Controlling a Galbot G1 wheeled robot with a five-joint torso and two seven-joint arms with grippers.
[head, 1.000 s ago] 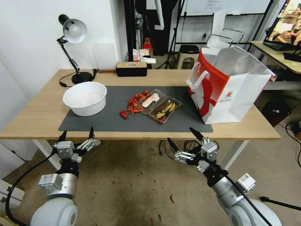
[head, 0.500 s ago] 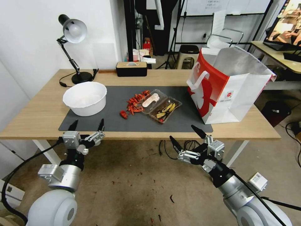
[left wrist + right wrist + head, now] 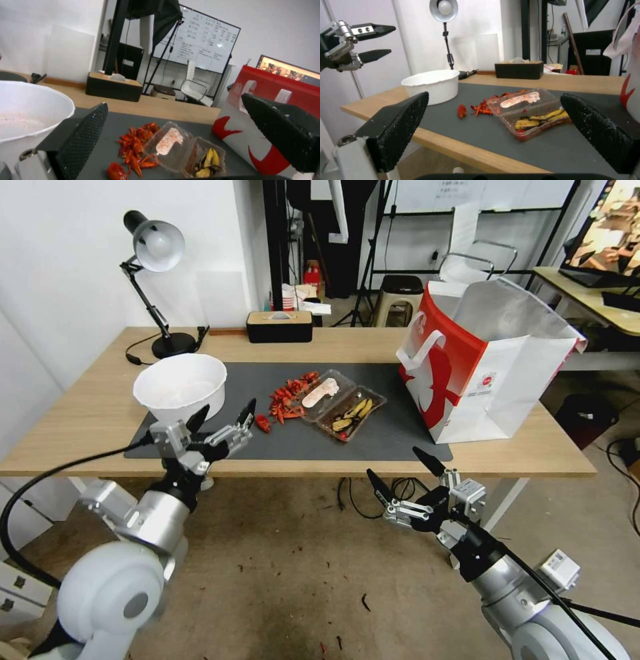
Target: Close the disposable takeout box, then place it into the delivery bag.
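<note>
On the bench, the delivery bag stands open at the right, the disposable takeout box lies open mid-mat. The left claw, fingers apart, hovers near-left; the right claw waits apart below the edge. Closing is not begun; I judge the lid must be folded over next.

Left arm: raised from lower left of the head view, forearm angled up toward centre-left.
Left gripper: fingers spread, nothing between them, centre-left of frame.
Right arm: low, lower right of frame, reaching up-left.
Right gripper: fingers spread wide, empty, lower centre-right.
</note>
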